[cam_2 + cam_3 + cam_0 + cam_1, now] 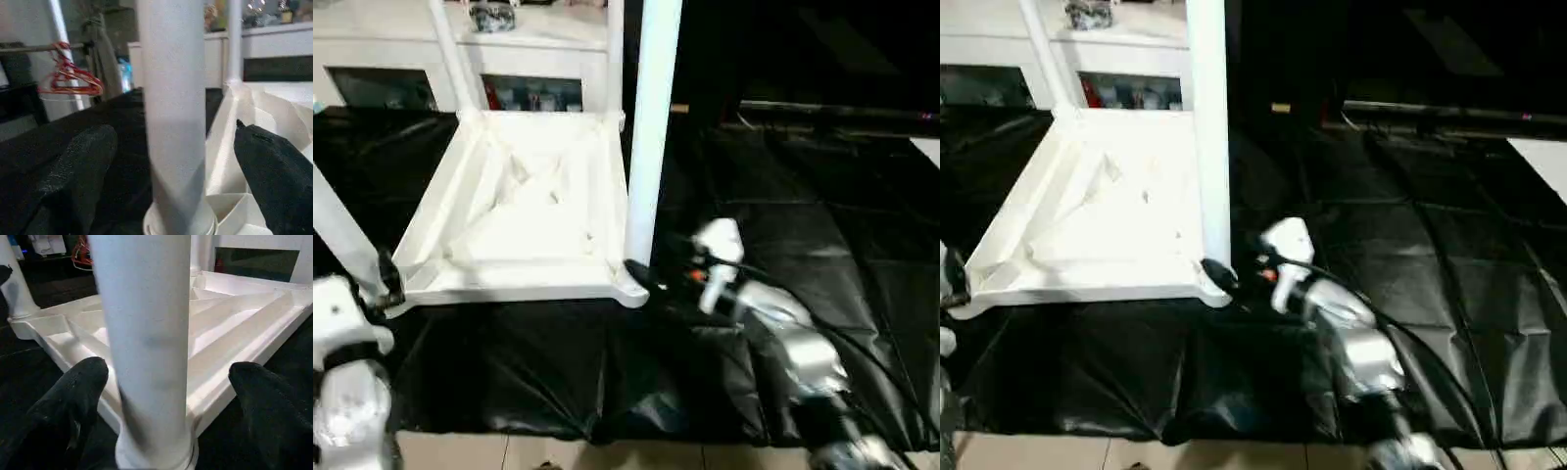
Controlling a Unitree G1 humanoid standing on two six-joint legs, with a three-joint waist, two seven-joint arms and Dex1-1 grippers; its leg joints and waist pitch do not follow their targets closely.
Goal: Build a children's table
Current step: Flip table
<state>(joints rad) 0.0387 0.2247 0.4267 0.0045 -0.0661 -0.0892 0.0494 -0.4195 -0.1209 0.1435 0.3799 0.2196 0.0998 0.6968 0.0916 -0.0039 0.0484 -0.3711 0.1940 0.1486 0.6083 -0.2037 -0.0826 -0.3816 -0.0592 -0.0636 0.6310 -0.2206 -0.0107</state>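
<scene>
The children's table top (pixel 509 225) lies upside down, ribbed side up, on the black cover. White legs stand in its corner sockets: a thick near-right leg (pixel 651 127), a near-left leg (pixel 337 230) and two far legs (pixel 450 54) (pixel 615 49). My right gripper (pixel 641 274) is at the base of the near-right leg; in the right wrist view its fingers (pixel 73 396) stand open on either side of that leg (pixel 146 333), with gaps. My left gripper (pixel 389 279) is at the near-left leg; its fingers (pixel 78 171) straddle the leg (pixel 173 98), open.
A white glass-door cabinet (pixel 401 39) stands behind the table top. The black cover (pixel 783 176) stretches to the right, wrinkled, with its front edge above pale floor tiles (pixel 607 455). Red hangers (pixel 73 83) hang on a rail in the left wrist view.
</scene>
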